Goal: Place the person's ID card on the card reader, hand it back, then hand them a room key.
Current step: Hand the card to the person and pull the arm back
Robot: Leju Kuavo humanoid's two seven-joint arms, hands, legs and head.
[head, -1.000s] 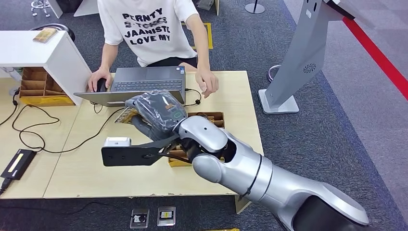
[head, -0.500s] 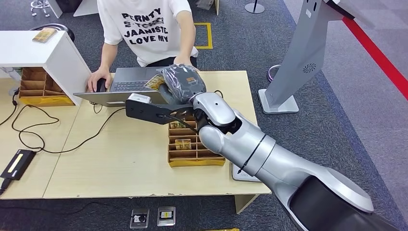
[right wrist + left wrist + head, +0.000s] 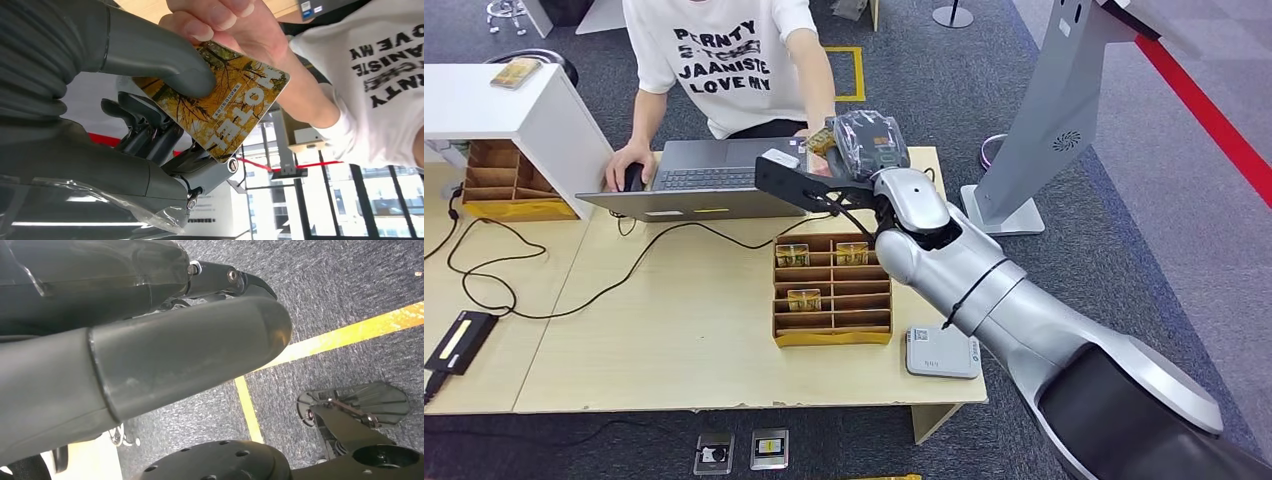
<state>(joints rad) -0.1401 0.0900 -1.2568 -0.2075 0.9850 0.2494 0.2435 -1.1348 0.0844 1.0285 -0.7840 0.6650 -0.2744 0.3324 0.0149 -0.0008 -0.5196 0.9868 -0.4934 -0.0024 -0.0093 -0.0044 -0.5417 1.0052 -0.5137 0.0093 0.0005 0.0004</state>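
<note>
Handover of the room key (image 3: 220, 105) appears to be the step in hand, judged the last of the task. Right hand (image 3: 864, 145) is extended to roughly 12 o'clock of the table (image 3: 684, 340), at its far edge, with the thumb (image 3: 165, 60) pressing the yellow card marked HOTEL against the darker fingers (image 3: 145, 125); the card is therefore clamped in that hand. The person's hand (image 3: 225, 25) is already touching the card's far corner in the right wrist view, so transfer is under way but not complete: release by the robot is what remains. Card reader (image 3: 942, 352) lies at about 5 o'clock on the table, with nothing on it; the ID stage is judged finished, though the ID card itself cannot be located. Left hand (image 3: 150, 360) hangs over carpet; its thumb lies straight, its fingers are largely hidden, and whether it is spread or curled cannot be told. Count: one card in the hand; one card reader; one compartmented cardboard tray (image 3: 832, 335) at table centre holding three visible cards (image 3: 792, 255); one laptop (image 3: 709, 180) at 11 o'clock; one person (image 3: 724, 60) seated behind it, whose other hand rests on a mouse (image 3: 632, 178); a second cardboard tray (image 3: 504, 185) at 10 o'clock.
</note>
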